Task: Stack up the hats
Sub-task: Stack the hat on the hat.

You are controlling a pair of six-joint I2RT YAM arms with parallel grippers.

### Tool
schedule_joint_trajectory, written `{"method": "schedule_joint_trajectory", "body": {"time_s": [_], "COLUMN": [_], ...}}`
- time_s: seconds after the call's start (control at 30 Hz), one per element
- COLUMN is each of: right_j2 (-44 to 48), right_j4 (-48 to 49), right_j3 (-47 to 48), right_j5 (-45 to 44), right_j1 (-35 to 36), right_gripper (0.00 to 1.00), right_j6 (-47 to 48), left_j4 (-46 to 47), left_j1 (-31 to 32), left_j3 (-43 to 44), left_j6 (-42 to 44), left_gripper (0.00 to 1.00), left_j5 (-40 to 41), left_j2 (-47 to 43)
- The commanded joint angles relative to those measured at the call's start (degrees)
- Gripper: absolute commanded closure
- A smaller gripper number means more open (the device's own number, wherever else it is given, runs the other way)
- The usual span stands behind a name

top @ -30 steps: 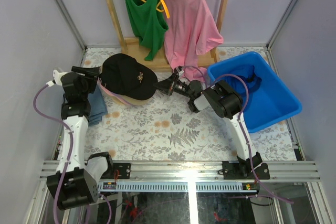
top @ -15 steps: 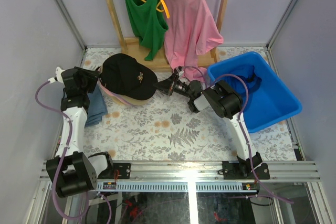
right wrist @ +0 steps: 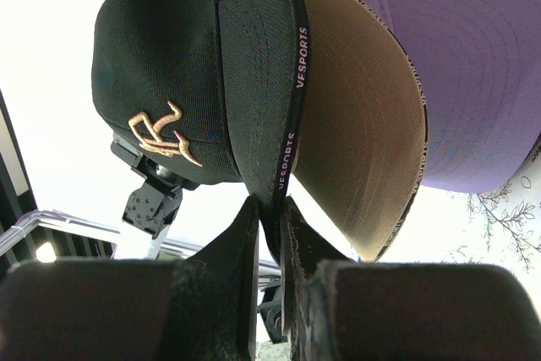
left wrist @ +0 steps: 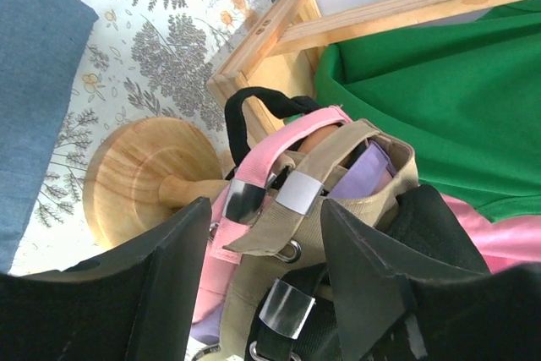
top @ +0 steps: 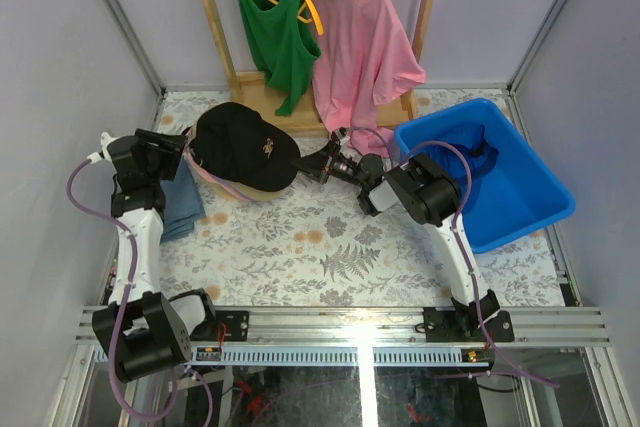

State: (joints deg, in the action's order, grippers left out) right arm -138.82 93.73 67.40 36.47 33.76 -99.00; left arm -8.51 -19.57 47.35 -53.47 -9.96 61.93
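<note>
Cap stack (top: 243, 150) sits on stand (left wrist: 144, 179), back left of table (top: 330, 247); top cap (right wrist: 169, 65) uppermost. Rack (top: 252, 82) behind it. Folded cloth (top: 183, 202) left of stand, bin (top: 520, 197) far right. Left gripper (top: 185, 150) at stack's left, right gripper (top: 305, 162) on top cap's brim, stack's right.

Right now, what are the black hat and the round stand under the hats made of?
The black cap looks like matte woven cloth: it has a fine weave, stitched seams and a shiny gold embroidered emblem. The round stand looks like smooth pale wood, with grain lines showing.
</note>
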Motion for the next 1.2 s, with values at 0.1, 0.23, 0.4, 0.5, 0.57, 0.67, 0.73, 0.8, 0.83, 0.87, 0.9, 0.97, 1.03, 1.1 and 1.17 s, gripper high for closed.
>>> {"method": "schedule_joint_trajectory", "body": {"time_s": [0.1,0.23,0.4,0.5,0.57,0.67,0.73,0.8,0.83,0.87,0.9,0.97,1.03,1.1,1.17], "right_j2": [-1.8,-1.9,-2.0,-1.9,-1.9,-1.9,-2.0,-2.0,-2.1,-2.2,-2.2,-2.2,-2.2,-2.2,-2.1], "right_j4": [-1.4,-1.9,-2.1,-2.1,-2.0,-1.9,-1.9,-1.8,-1.8,-1.8,-1.8,-1.8,-1.8,-1.9,-1.9], "right_j3": [1.1,1.3,1.4,1.4,1.5,1.5,1.4,1.3,1.1,1.1,1.1,1.1,1.2,1.1,0.9], "right_j5": [-1.4,-1.4,-1.3,-1.4,-1.4,-1.4,-1.4,-1.4,-1.5,-1.5,-1.5,-1.6,-1.6,-1.6,-1.7], "right_j1": [0.6,0.5,0.6,0.6,0.6,0.6,0.6,0.6,0.6,0.6,0.6,0.6,0.6,0.6,0.6], "right_gripper": [0.96,0.97,0.97,0.97,0.97,0.97,0.97,0.97,0.97,0.97,0.97,0.97,0.97,0.97,0.97], "right_j6": [1.1,1.3,1.4,1.4,1.4,1.4,1.3,1.4,1.4,1.4,1.4,1.4,1.4,1.3,1.4], "left_j4": [8.4,9.5,11.0,10.4,9.9,9.1,8.2,6.9,6.1,5.2,4.4,3.4,3.2,2.6,1.8], "left_j1": [-0.5,-0.6,-0.6,-0.6,-0.6,-0.6,-0.6,-0.7,-0.6,-0.6,-0.6,-0.7,-0.6,-0.6,-0.7], "left_j3": [-2.0,-2.8,-3.9,-3.5,-3.6,-3.8,-3.4,-3.1,-3.0,-3.0,-3.0,-3.3,-3.7,-3.8,-3.5], "left_j6": [-2.1,-2.1,-2.0,-1.6,-1.1,-0.5,0.3,1.0,1.4,2.0,2.3,2.7,2.7,2.7,3.0], "left_gripper": [0.43,0.43,0.43,0.43,0.43,0.44,0.46,0.49,0.5,0.52,0.54,0.57,0.58,0.59,0.6], "left_j5": [-7.8,-9.7,-11.3,-12.0,-11.5,-11.0,-10.2,-8.7,-7.7,-6.5,-5.4,-3.4,-2.6,-1.8,-0.9], "left_j2": [-0.4,0.1,0.4,1.7,2.2,3.0,3.7,3.9,3.8,3.6,3.4,3.0,2.9,3.0,3.2]}}
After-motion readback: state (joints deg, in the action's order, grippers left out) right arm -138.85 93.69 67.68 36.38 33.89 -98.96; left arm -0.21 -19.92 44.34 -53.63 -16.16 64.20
